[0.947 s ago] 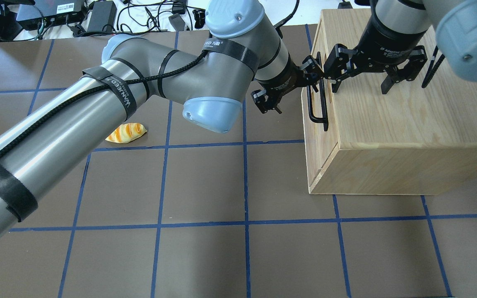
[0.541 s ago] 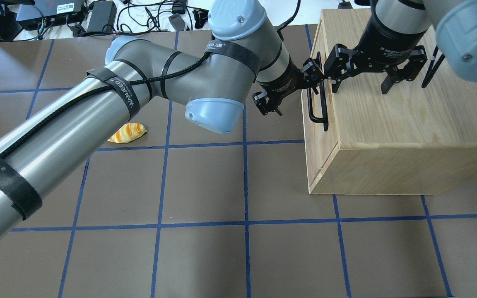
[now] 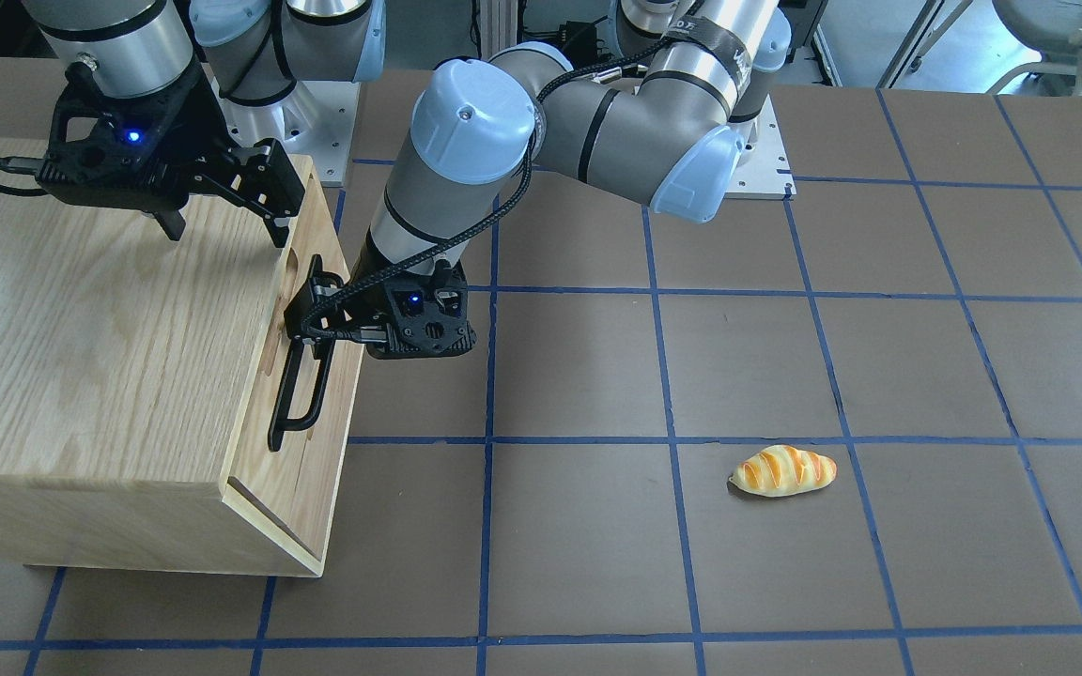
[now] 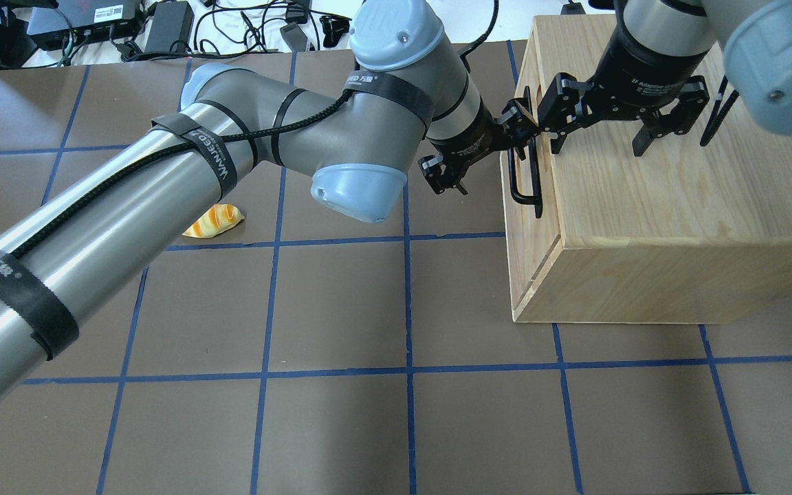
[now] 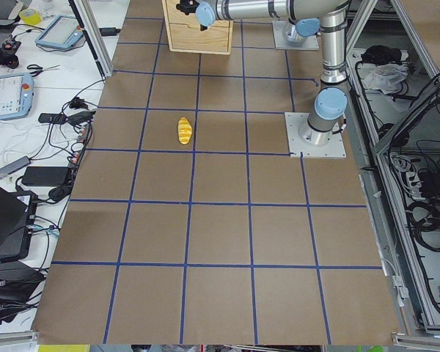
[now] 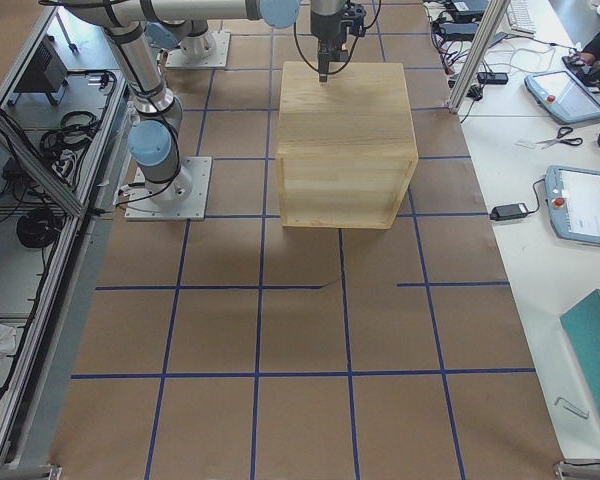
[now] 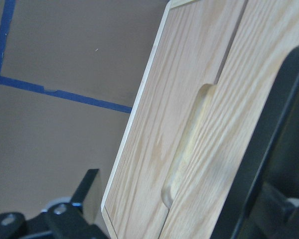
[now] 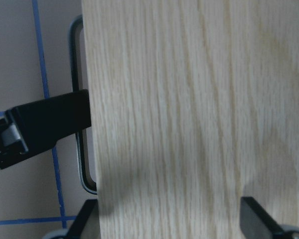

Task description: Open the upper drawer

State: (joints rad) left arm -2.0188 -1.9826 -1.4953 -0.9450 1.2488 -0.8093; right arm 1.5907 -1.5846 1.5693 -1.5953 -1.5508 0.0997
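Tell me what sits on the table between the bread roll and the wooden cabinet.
Nothing: the front-facing view shows only bare taped mat from the bread roll to the cabinet.

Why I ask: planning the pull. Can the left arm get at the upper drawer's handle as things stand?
Probably yes: the left end effector sits open right at the black handle, with nothing visible between them.

- My left arm [image 4: 286, 130] swung its elbow slightly toward the right of the overhead frame.
- My left gripper [image 4: 516, 129] tilted a touch, its lower part edging nearer the black handle [image 4: 525, 189].
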